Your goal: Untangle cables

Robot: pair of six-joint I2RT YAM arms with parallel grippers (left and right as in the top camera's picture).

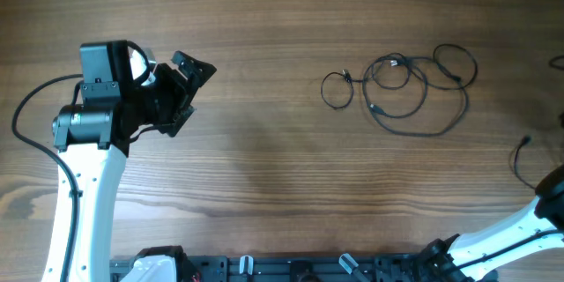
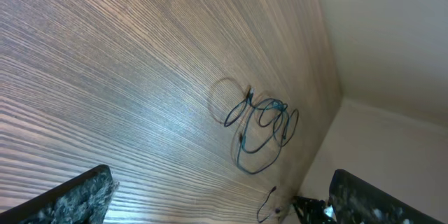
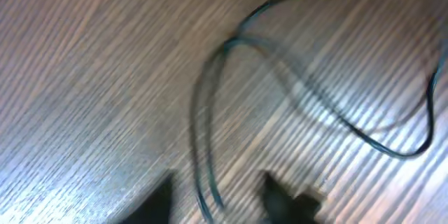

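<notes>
A tangle of thin dark cables (image 1: pixel 405 88) lies in loops on the wooden table (image 1: pixel 282 167) at the upper right. It also shows far off in the left wrist view (image 2: pixel 259 129). My left gripper (image 1: pixel 187 88) is open and empty over the left of the table, far from the tangle; its fingers frame the left wrist view (image 2: pixel 224 206). My right gripper (image 3: pixel 220 199) is open just above the table, with a blurred dark cable strand (image 3: pixel 206 133) running between its fingertips. In the overhead view both arms show, the left at the left side and the right at the lower right corner.
A separate loose cable end (image 1: pixel 520 154) lies near the table's right edge, also visible in the left wrist view (image 2: pixel 267 203). Another dark bit (image 1: pixel 557 62) sits at the right border. A black rail (image 1: pixel 291 269) runs along the front edge.
</notes>
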